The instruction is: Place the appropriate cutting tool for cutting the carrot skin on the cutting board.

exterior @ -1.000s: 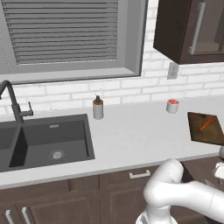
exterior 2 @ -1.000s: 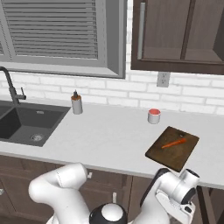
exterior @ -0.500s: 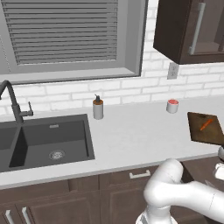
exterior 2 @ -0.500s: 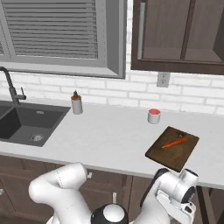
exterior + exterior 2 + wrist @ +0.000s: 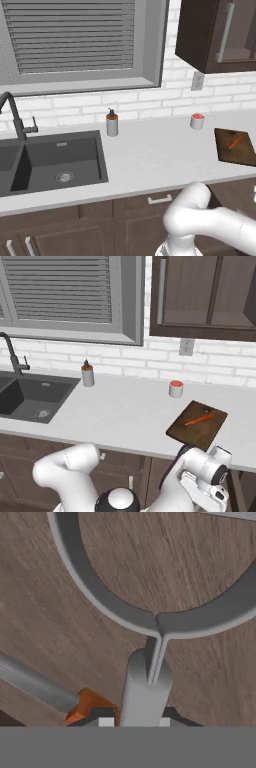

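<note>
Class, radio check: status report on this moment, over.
End effector at grey looped tool, grip unclear. Carrot on board. Cup behind board, apart.

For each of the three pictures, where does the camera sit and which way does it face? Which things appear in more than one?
Left base view: behind the arm's left, looking forward and down at the counter; white arm at lower right.
Right base view: behind the arm's right, same counter; white arm along the bottom.
Hand view: on the hand, very close to a brown wooden surface with a grey peeler and an orange-collared tool.
Both base views share the sink, soap bottle, red-topped cup, cutting board and carrot.
</note>
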